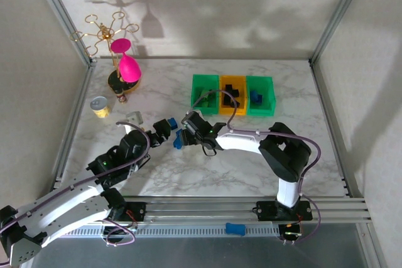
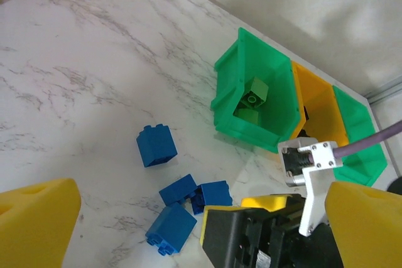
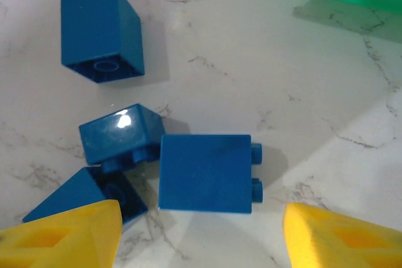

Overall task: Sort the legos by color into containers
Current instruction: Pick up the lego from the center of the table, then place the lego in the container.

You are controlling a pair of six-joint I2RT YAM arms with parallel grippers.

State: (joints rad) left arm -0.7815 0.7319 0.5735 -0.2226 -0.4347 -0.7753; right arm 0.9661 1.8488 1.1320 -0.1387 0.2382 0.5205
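Four blue legos (image 3: pixel 204 174) sit on the desk (image 3: pixel 251 61) near-left of the left green container (image 2: pixel 251 92), right tool (image 3: pixel 201 243) and left tool (image 2: pixel 201 224) both wide open, empty.

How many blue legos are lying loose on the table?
4. One blue lego sits alone; three cluster nearby: left, lower left, right. Others may be hidden.

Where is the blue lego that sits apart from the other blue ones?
In the left wrist view the small blue plastic brick sits left of the nearest green plastic bin, just above three clustered blue bricks.
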